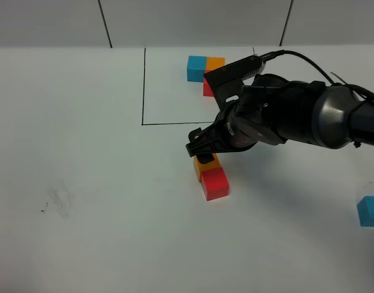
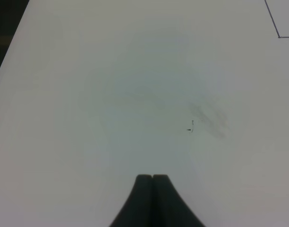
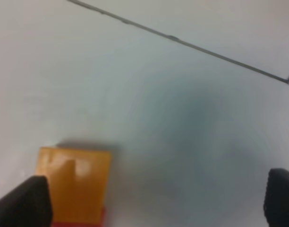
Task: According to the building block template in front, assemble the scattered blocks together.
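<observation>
**A:** From the high camera, what sits inside the black frame (image 1: 143,85)?

**B:** The template trio (image 1: 202,67) of blue, orange and red, partly hidden by the right arm. Outside the frame, the orange cube (image 1: 206,166) touches the red cube (image 1: 215,184) under the right pincer (image 1: 202,155). The blue cube (image 1: 370,211) lies well apart, at the view's right edge.

**A:** And the left wrist?

**B:** The left pincer (image 2: 153,182) is closed on nothing, above the worktop (image 2: 88,94) near a smudge (image 2: 208,116).

**A:** The right wrist?

**B:** Only this view shows the spread. The fingers (image 3: 21,201) are wide apart, with the orange cube just beside one.
</observation>
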Controlling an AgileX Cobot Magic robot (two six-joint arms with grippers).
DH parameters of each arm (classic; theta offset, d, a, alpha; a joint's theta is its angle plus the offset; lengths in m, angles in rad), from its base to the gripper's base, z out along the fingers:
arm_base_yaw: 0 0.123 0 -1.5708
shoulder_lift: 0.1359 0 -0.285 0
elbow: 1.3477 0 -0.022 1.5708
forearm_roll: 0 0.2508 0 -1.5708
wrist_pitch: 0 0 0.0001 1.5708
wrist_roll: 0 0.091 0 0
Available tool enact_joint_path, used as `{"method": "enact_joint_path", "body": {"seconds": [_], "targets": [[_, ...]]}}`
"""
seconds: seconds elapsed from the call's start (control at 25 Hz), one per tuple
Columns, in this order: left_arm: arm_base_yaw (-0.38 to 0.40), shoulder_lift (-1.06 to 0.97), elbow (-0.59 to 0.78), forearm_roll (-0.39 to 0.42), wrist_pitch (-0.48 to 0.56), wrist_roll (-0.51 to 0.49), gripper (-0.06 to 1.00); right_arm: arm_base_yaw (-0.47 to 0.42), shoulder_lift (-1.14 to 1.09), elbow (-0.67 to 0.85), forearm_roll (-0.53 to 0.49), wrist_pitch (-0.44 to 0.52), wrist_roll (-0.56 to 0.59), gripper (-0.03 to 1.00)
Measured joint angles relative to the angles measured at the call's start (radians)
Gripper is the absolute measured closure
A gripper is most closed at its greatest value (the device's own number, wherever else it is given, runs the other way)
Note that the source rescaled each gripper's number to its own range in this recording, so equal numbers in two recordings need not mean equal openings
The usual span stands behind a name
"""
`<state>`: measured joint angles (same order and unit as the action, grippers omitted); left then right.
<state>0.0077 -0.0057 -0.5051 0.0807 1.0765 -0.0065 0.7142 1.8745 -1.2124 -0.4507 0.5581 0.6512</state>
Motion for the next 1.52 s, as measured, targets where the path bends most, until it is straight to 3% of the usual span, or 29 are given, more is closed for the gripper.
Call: {"method": "enact_joint_path", "body": {"seconds": [0.28,0.48,1.08,1.52], "targets": [[0.0,0.0,0.0,0.0,0.0,0.0,0.94,-0.054,-0.025,0.02,-0.048,0.179,0.0,0.05],[0.0,0.0,0.0,0.0,0.0,0.0,0.94,-0.102,-0.043,0.074,-0.049,0.217,0.0,0.06],[0.0,0.0,0.0,0.0,0.0,0.0,0.94,-0.332,-0.304,0.386,-0.054,0.155,0.017,0.07],[0.0,0.0,0.0,0.0,0.0,0.0,0.94,-0.455,-0.385,0.583,-0.053,0.004,0.032,0.07]]}}
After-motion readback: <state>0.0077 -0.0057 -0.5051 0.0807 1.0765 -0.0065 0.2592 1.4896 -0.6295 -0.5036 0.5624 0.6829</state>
